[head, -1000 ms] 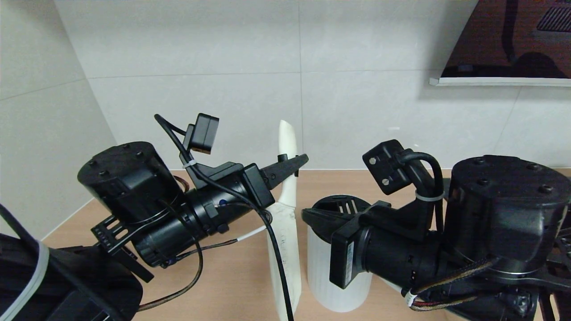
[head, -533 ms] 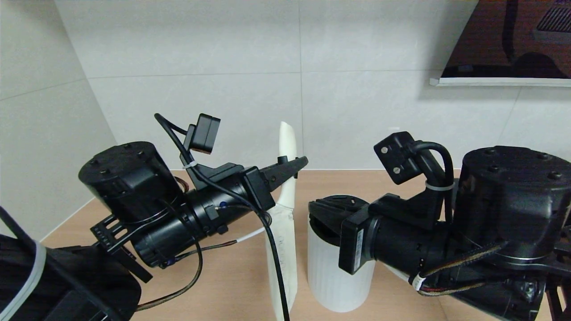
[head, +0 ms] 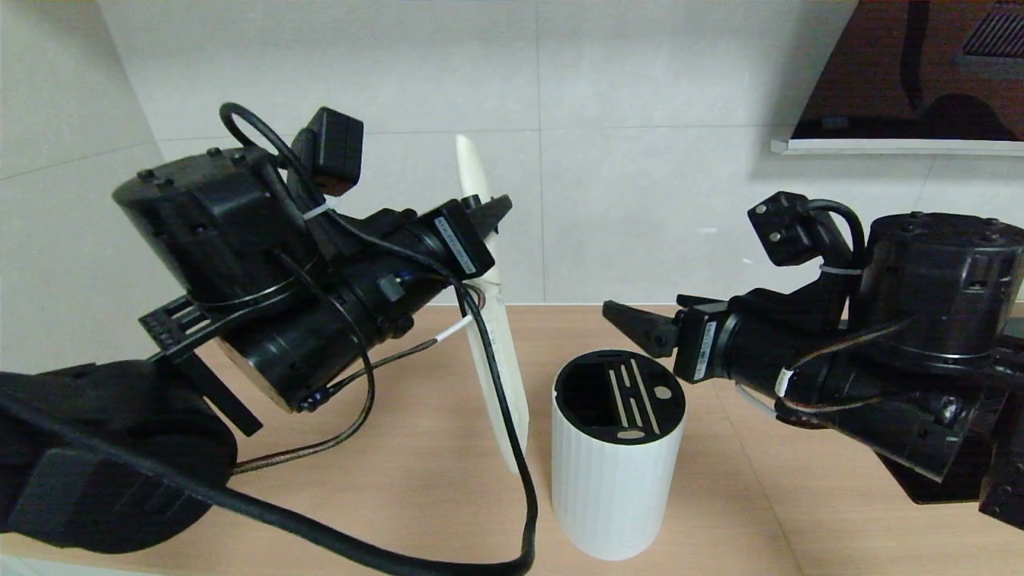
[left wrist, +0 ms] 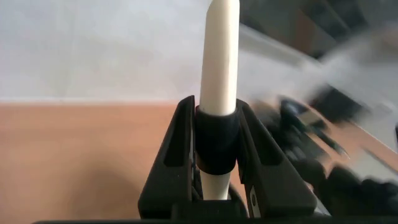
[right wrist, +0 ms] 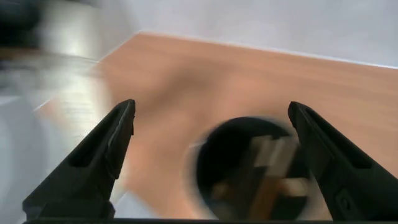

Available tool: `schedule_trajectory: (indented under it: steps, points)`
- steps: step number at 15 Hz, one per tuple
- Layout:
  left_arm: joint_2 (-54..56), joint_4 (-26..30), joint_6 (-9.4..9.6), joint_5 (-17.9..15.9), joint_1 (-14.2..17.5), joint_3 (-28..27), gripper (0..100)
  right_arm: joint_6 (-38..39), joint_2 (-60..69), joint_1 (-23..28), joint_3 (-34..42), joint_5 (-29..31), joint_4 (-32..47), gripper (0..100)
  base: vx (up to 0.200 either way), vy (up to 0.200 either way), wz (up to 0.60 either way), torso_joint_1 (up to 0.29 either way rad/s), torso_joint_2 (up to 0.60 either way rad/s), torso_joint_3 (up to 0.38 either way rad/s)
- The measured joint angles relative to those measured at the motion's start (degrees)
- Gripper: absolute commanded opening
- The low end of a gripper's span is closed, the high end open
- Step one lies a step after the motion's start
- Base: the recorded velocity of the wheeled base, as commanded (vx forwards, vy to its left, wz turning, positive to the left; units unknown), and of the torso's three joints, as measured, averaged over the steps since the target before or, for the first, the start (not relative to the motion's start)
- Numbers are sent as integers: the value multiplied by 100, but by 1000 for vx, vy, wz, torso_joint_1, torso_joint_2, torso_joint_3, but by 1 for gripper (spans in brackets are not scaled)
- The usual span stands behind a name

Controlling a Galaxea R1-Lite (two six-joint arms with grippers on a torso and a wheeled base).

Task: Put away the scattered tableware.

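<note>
My left gripper (head: 490, 218) is shut on the handle of a white knife (head: 502, 376), which hangs blade down over the wooden table, just left of a white ribbed utensil holder (head: 616, 480). In the left wrist view the white handle (left wrist: 221, 56) sticks up between the left gripper's (left wrist: 217, 111) jaws. The holder has a black slotted top and stands upright. My right gripper (head: 644, 322) is open and holds nothing, just above and behind the holder's right rim. The right wrist view looks between the right gripper's (right wrist: 211, 109) fingers down onto the holder's top (right wrist: 249, 168).
The wooden table (head: 400, 488) runs back to a white tiled wall (head: 640, 200). A dark hood or cabinet (head: 920, 72) hangs at the upper right. Black cables (head: 512, 480) from the left arm droop in front of the knife.
The left arm has lifted the knife higher and tilted it to the left. The right arm has drawn back to the right, off the holder's top, which now shows fully.
</note>
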State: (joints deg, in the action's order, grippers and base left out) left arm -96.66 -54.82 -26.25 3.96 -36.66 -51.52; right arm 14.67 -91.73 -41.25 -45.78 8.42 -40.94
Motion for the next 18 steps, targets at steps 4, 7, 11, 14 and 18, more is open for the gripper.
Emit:
schedule_trajectory:
  steps: [4, 7, 11, 14, 18]
  points:
    - [-77, 66, 681, 699, -372, -641, 0, -5, 67, 925, 83, -260, 2, 100, 0, 0, 0, 0, 0, 0]
    - [-254, 30, 1374, 1601, -706, -877, 0, -6, 50, 1215, 88, -282, 5, 100, 0, 0, 0, 0, 0, 0]
    - [-651, -752, 2110, 2675, -1196, -1041, 0, -24, -46, 1306, 79, -282, 2, 100, 0, 0, 0, 0, 0, 0]
    - [-1145, -1345, 2338, 3055, -1337, -1264, 0, -24, -96, 1314, 88, -279, 0, 100, 0, 0, 0, 0, 0, 0]
    - [-1554, -1393, 2338, 3044, -1493, -1430, 0, -27, -165, 1314, 91, -273, 0, 100, 0, 0, 0, 0, 0, 0]
